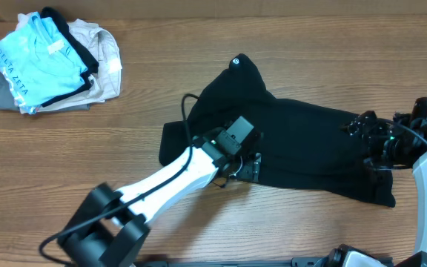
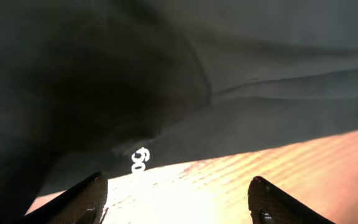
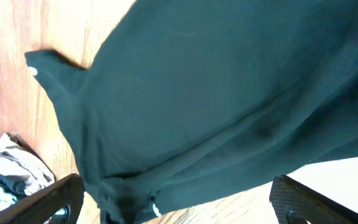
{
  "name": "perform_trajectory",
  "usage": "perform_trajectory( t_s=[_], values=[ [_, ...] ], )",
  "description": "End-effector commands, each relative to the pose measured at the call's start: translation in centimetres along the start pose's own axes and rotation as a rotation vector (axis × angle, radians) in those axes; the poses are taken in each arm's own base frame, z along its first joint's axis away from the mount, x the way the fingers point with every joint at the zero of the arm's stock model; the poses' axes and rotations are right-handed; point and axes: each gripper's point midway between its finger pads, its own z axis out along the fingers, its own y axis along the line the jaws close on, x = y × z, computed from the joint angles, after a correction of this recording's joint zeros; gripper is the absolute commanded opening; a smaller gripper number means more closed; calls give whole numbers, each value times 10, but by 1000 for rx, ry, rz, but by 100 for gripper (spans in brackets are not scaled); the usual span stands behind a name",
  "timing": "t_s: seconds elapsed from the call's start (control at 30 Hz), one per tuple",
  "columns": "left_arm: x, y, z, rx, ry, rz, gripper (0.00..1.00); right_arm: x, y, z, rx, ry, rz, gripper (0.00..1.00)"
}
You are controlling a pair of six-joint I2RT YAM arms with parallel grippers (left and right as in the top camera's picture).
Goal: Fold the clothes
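Wood-grain bench (image 1: pixel 199 44) is occupied right of centre by the crumpled black T-shirt (image 1: pixel 302 141). The left claw (image 2: pixel 178 202), at the hem logo (image 2: pixel 140 160), is closing and the right claw (image 3: pixel 179 202) is held wide, both empty. Several layers could be pinched at once, so the shirt would be bunched, not spread.

Overhead is evenly lit and sharp; at the left wrist, the T-shirt (image 2: pixel 166 74) is murky and the desk (image 2: pixel 197 186) overexposed.

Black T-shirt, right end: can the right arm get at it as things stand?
Likely yes. The right gripper is over the right end of the black T-shirt, jaws open, with nothing lying on the fabric there. The left gripper is at the shirt's lower edge, clear of it.
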Motion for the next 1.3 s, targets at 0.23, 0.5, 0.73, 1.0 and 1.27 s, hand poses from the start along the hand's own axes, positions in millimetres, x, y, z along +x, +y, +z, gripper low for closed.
perform_trajectory(
  t_s=[0.23, 0.5, 0.73, 1.0, 1.27],
  values=[
    [-9, 5, 4, -31, -36, -182, 74, 2, 0, 3, -8, 6, 2, 100],
    [-16, 20, 12, -67, -42, -249, 73, 3, 0, 3, -6, 10, 4, 100],
    [-19, 20, 26, -55, -32, -252, 69, 2, 0, 3, -7, 7, 2, 100],
    [-34, 9, 26, -6, -87, -236, 62, 1, 1, 3, -11, 2, -1, 100],
    [-39, 15, 25, -34, -119, -238, 36, 1, 1, 3, -11, 1, -1, 100]
  ],
)
